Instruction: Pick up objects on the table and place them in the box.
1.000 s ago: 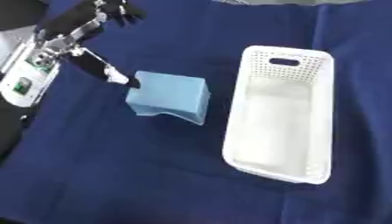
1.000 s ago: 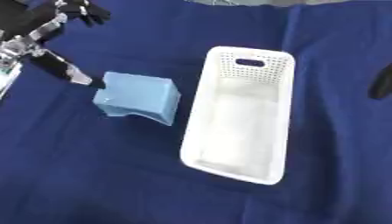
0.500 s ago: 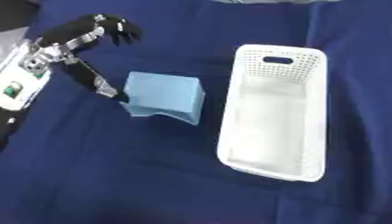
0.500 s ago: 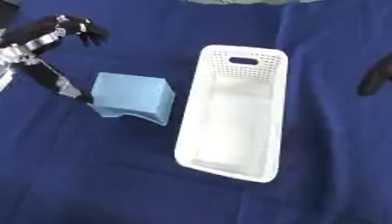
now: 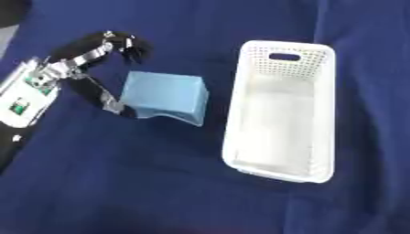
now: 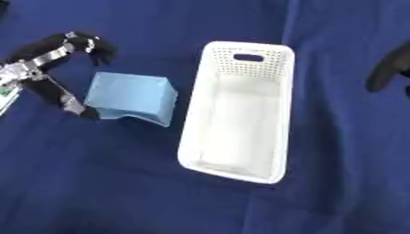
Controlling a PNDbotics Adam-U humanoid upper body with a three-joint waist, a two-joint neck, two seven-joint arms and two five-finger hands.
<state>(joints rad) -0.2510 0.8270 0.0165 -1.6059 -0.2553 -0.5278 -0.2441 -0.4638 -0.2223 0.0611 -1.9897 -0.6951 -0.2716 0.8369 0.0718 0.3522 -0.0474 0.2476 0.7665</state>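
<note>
Left hand point(image 5: 76, 73): spread wide, thumb touching the block's left edge, holding nothing. Block point(image 5: 164, 95): light blue, on blue cloth point(image 5: 144, 183), just left of white box point(image 5: 280, 109). Right hand point(image 6: 391, 68): grip unclear

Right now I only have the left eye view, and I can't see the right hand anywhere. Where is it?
Observer: The right hand shows at the right edge of the right eye view, as a dark blurred shape.
Operator: Is it touching the box?
Observer: No. It is apart from the white box, about level with the box's handle end, with a strip of blue cloth between them.
</note>
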